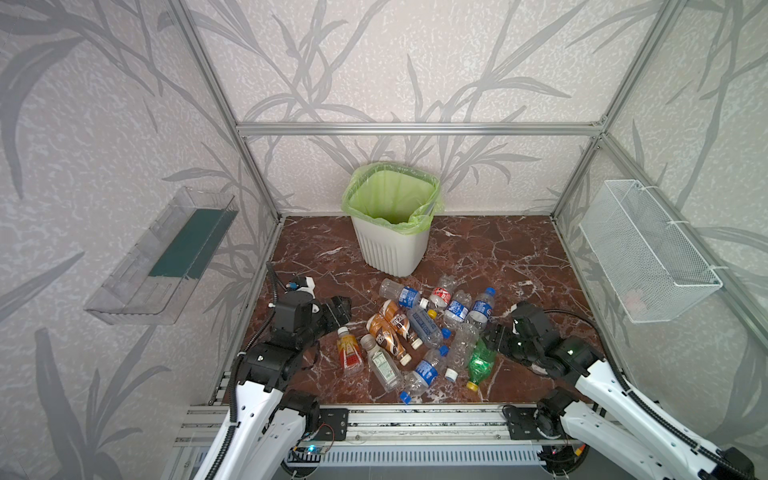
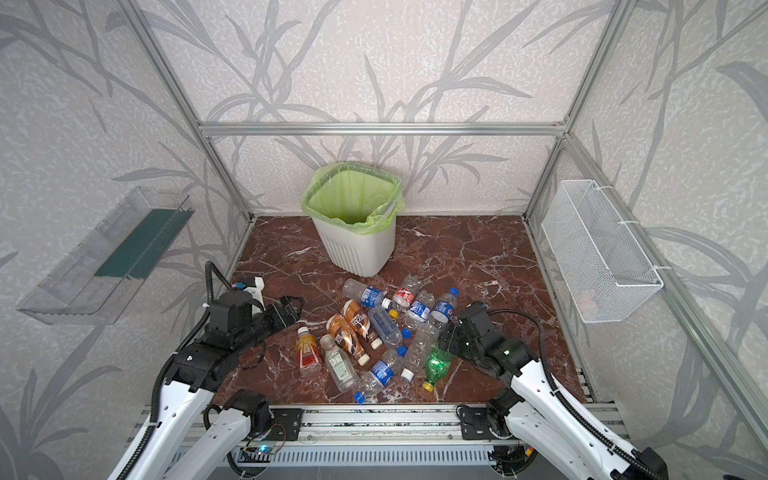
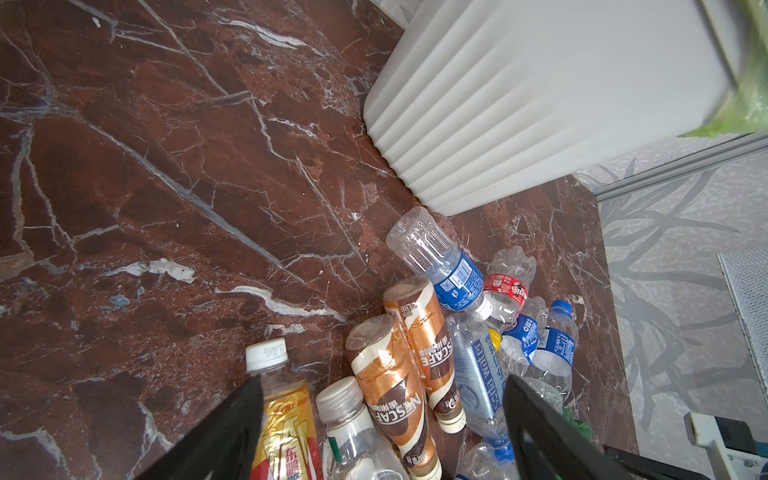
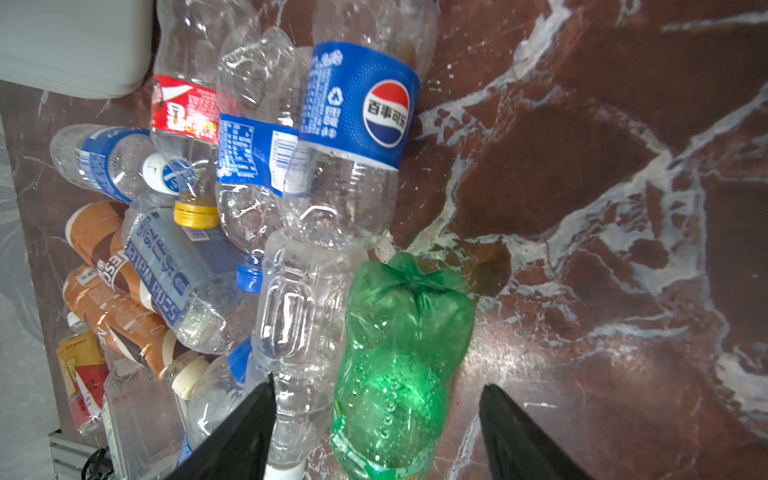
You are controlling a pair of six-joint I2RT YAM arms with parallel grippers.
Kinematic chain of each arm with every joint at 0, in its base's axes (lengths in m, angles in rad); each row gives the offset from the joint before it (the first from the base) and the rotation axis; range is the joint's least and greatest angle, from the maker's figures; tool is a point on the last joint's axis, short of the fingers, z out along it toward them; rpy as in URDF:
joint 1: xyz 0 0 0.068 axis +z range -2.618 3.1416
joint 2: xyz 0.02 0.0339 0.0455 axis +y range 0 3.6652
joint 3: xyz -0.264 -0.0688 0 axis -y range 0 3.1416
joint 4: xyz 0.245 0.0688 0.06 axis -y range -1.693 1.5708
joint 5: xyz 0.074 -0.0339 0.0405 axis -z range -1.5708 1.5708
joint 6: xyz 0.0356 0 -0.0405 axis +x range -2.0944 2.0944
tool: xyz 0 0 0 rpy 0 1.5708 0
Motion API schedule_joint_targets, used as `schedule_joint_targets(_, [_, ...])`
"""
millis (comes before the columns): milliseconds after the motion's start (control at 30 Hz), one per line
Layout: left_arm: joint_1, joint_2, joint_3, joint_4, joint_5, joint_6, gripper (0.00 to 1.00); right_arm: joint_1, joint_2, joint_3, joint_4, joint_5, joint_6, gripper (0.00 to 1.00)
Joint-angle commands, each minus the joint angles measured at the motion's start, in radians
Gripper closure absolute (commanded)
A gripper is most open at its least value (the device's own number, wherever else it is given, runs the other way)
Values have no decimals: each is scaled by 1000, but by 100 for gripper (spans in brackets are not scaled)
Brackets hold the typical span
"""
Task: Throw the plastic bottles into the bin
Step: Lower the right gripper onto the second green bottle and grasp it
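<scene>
Several plastic bottles [image 1: 419, 332] lie in a heap on the brown marble floor in front of the bin [image 1: 390, 249], a white ribbed basket with a green bag. My left gripper [image 1: 340, 309] hovers open at the heap's left edge. In the left wrist view the left gripper [image 3: 382, 415] has a red-orange labelled bottle [image 3: 286, 419], a clear one and a brown-gold bottle [image 3: 395, 386] between its fingers. My right gripper [image 1: 492, 334] is open at the heap's right side. In the right wrist view the right gripper [image 4: 378, 415] straddles a green bottle [image 4: 399, 353] and a clear bottle [image 4: 299, 316], with a gap beside the green one.
A clear plastic tray [image 1: 162, 257] hangs on the left wall and a white wire-mesh basket [image 1: 648, 253] on the right wall. Aluminium frame posts stand at the corners. A metal rail [image 1: 415, 419] runs along the front edge between the arm bases.
</scene>
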State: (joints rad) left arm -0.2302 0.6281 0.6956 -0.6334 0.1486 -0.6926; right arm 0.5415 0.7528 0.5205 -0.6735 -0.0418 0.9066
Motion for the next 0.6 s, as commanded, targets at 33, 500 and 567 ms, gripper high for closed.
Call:
schedule_joint_targets(33, [-1,-3,-18,33,6,-13,10,1,-1,-34,8,-24,31,22])
schedule_joint_targets(500, [-1,-34,-32,20,2,-30,11,1,65,-101,133,-79,54,22])
schedule_joint_targets(567, [-1,-45,-31,11,-8,-29,11,1,81,-110,148,-84,51,23])
